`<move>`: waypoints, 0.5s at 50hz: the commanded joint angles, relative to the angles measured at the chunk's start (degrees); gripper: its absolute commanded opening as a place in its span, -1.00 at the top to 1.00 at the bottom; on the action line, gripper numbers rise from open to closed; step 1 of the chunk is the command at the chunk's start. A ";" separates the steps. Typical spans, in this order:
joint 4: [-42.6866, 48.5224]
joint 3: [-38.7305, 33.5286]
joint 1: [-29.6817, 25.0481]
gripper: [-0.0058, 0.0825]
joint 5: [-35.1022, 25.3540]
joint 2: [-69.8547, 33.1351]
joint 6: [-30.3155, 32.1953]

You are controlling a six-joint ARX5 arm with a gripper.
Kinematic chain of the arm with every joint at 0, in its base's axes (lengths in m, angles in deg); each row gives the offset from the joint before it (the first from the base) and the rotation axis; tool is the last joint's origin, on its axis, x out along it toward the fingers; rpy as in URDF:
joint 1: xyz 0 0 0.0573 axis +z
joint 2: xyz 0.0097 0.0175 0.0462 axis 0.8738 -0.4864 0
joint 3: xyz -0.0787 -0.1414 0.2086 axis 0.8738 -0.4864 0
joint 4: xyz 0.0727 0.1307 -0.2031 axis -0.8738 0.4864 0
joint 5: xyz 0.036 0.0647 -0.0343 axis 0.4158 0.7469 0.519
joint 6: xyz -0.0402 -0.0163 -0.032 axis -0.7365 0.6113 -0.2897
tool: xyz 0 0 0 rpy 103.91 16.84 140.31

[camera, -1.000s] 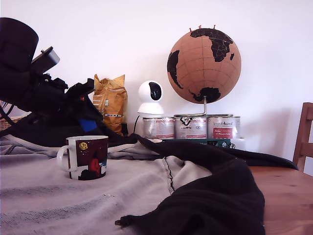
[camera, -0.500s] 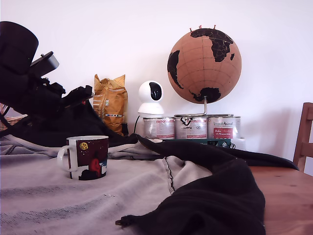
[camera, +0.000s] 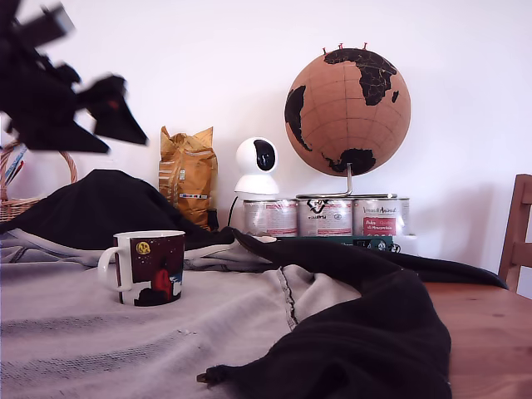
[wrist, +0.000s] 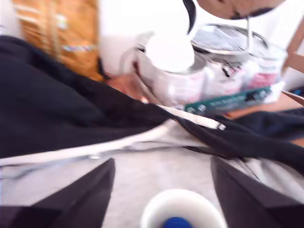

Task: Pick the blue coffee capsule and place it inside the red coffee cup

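The red coffee cup (camera: 150, 268), maroon print with a white handle, stands on grey cloth at the exterior view's left. In the wrist view its white rim (wrist: 153, 210) shows directly below the gripper, and the blue coffee capsule (wrist: 175, 223) lies inside it. My gripper (camera: 125, 123) is blurred, high above the cup at the exterior view's upper left. In the wrist view the gripper (wrist: 163, 161) is open, its dark fingers (wrist: 88, 192) spread wide with nothing between them.
Black cloth (camera: 366, 332) lies over the grey cloth (camera: 75, 332) and the wooden table (camera: 490, 332). Behind stand three silver tins (camera: 324, 216), a cork globe (camera: 347, 100), a white camera (camera: 256, 166), an orange bag (camera: 188, 174), and a basket (camera: 17, 199) at far left.
The arm has risen sharply up and left, away from the cup. A blue object seen at the gripper a second ago is gone from it; the capsule now lies in the cup.
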State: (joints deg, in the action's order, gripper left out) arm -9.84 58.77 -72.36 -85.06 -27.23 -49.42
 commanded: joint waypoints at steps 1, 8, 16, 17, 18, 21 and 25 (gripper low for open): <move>2.43 0.39 1.29 0.91 0.63 1.97 0.79; 9.49 0.39 3.48 0.91 4.66 8.11 1.60; 17.29 0.37 5.75 0.91 5.53 14.62 1.77; 17.99 0.37 5.97 0.91 5.55 15.30 1.86; 18.91 0.37 6.19 0.91 5.55 16.02 1.92; 21.84 0.37 6.67 0.91 5.57 18.16 2.64; 25.42 0.37 6.88 0.91 5.92 20.63 2.80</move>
State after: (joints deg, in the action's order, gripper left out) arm 14.25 58.81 -65.61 -79.23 -7.43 -47.32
